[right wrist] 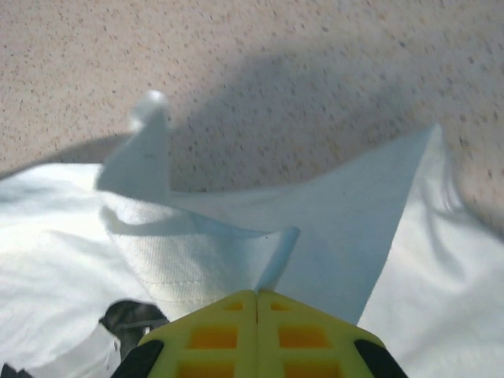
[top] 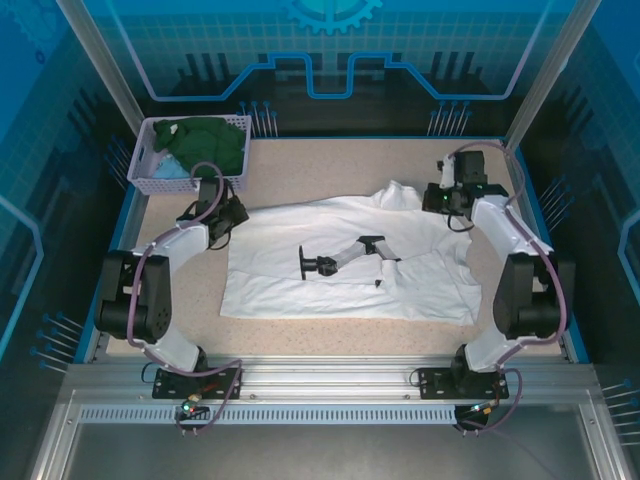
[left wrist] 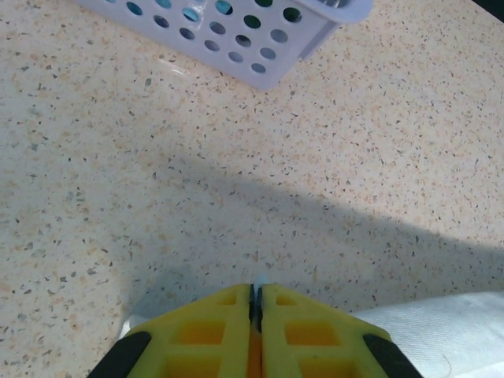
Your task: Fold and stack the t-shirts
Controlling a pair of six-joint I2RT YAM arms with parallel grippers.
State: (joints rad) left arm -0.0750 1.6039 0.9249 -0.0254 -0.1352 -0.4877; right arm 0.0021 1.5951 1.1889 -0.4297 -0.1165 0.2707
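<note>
1. Currently the white t-shirt (top: 300, 285) lies spread over the middle of the table (top: 330, 165), front up, with the black print (top: 345, 255) near its centre. The cloth is mostly flat, with wrinkles and a raised fold along its far edge.
2. Left gripper (top: 232, 215) sits at the shirt's far left corner, just in front of the basket (top: 150, 178).
3. Left wrist view: the yellow fingers (left wrist: 307, 331) are pressed together with only a thin slit between them. A sliver of white cloth pokes out at the tips, and more of the shirt (left wrist: 441, 331) shows below on either side. I read this as a clamp on the shirt's edge.
4. Right gripper (top: 440, 200) is at the far right of the shirt, beside the collar area.
5. Right wrist view: the fingers (right wrist: 315, 335) are clamped tight on a pinch of white cloth (right wrist: 236, 252). The cloth rises in a peaked fold into the tips, with bare tabletop beyond.
6. The basket stands in the far left corner of the table. It holds a dark green t-shirt (top: 212, 145), bunched, with a light blue t-shirt (top: 170, 170) partly under it at the left.
7. Neither basket shirt is touched by a gripper.
</note>
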